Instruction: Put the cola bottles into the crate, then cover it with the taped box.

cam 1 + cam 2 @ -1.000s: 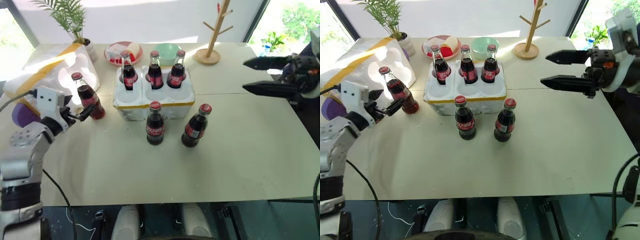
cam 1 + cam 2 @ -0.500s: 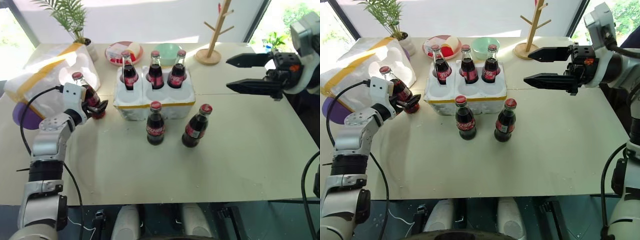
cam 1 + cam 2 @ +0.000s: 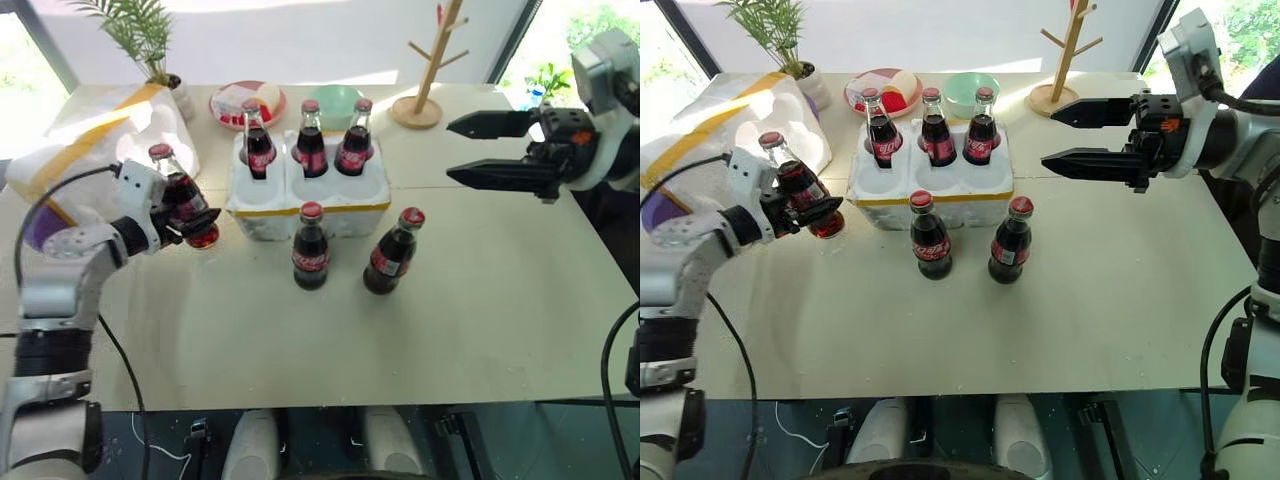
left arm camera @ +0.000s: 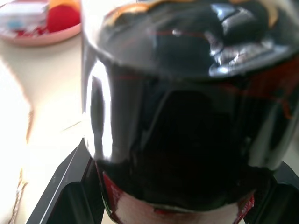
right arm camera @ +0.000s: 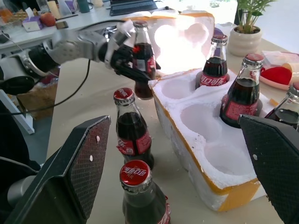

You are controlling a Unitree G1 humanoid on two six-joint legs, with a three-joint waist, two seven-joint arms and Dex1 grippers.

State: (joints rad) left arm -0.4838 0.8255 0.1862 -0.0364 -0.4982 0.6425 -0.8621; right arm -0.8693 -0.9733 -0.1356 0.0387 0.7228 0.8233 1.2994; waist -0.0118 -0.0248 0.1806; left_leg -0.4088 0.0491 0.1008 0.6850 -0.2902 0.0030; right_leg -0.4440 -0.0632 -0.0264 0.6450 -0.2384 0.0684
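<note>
Left gripper (image 3: 197, 222) is clamped on a small glass cola bottle with red cap (image 3: 180, 198), just left of the white six-well foam crate (image 3: 307, 196); right gripper (image 3: 478, 150) hangs wide open, empty, right of the crate

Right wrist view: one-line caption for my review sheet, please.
Left gripper grips a cola bottle beside the half-filled crate; two bottles wait on the table.
</note>
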